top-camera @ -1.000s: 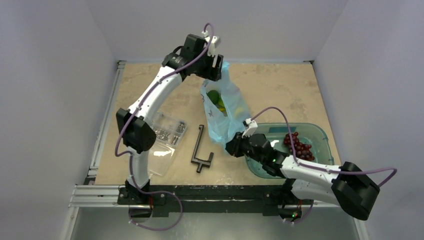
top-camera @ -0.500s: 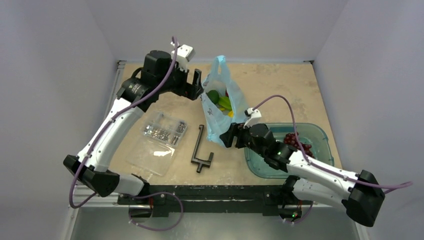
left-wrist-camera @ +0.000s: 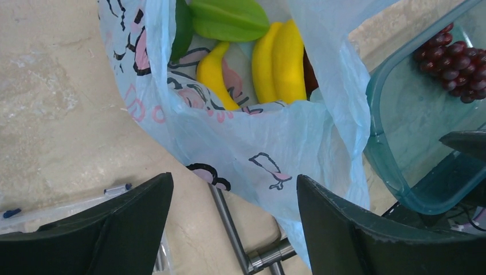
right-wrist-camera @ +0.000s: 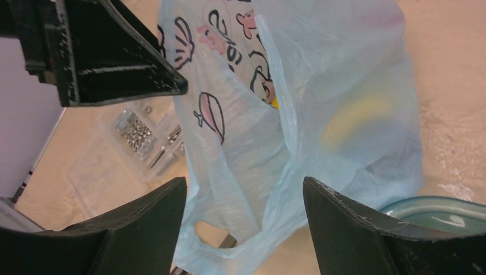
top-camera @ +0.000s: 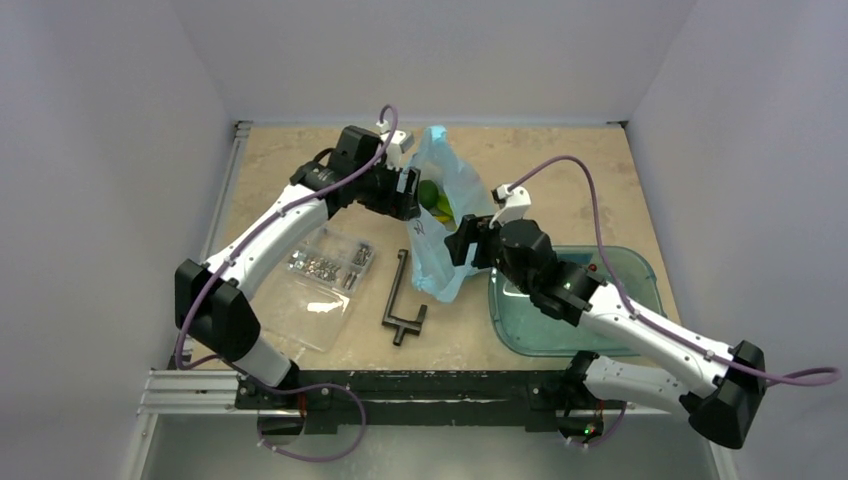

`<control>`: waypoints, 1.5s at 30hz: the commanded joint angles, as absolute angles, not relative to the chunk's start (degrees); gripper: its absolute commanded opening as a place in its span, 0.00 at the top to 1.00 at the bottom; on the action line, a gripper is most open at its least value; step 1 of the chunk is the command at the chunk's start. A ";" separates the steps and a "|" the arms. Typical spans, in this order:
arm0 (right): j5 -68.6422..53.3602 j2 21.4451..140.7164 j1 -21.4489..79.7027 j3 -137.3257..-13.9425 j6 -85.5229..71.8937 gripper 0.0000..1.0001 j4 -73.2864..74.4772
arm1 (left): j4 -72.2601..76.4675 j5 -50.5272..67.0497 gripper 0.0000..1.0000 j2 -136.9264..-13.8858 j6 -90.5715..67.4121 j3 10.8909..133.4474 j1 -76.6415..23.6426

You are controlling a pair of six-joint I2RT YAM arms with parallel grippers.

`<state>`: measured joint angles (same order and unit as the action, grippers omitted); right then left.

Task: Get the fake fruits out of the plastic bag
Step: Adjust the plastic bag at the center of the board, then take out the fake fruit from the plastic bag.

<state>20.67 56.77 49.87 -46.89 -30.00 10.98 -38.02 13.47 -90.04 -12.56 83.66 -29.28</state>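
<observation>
Top view: the light-blue crinkly plastic bag with cartoon print (top-camera: pixel 447 240) lies mid-table. Its long axis runs far-to-near, with the mouth opening upward mid-bag and a handle at each end. A green plastic fruit piece (top-camera: pixel 428 193) shows in the mouth. The left gripper (top-camera: pixel 408 195) sits at the bag's left side by the mouth. The right gripper (top-camera: pixel 462 245) is at its right side, toward the near end. A teal translucent plastic bin (top-camera: pixel 640 268) stands just right of the bag, partly under the right arm. A clear flat box of metal screws (top-camera: pixel 322 275) and a black metal T-shaped tool (top-camera: pixel 403 300) lie left of the bag.

Left wrist: jaws spread wide, gripping nothing - the bag's film lies beyond the tips. Yellow plastic bananas (left-wrist-camera: pixel 281 57) lie in the mouth, lengthwise along the bag's axis, with the green piece beyond them. A sliver of dark maroon fruit (left-wrist-camera: pixel 310 71) shows beside the bananas. The dark red grape bunch (left-wrist-camera: pixel 453 54) sits in the bin, which the top view barely shows.

Right wrist: jaws also released and wide, with the bag below the gap, not pinched. The fruits show here only as a yellow blur through the film; the screws box is at left.
</observation>
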 commanded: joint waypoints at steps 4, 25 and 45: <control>16.16 64.59 50.10 -51.35 -27.93 0.41 3.56 | -33.96 19.52 0.35 -92.76 -14.31 84.02 -29.03; 34.94 89.54 49.02 -63.58 -23.89 0.74 -0.09 | -41.61 19.47 1.00 -93.66 -9.65 86.30 -29.16; 35.60 106.59 39.82 -74.24 -9.57 0.53 -0.87 | -46.80 19.01 1.00 -93.62 -6.31 88.13 -30.08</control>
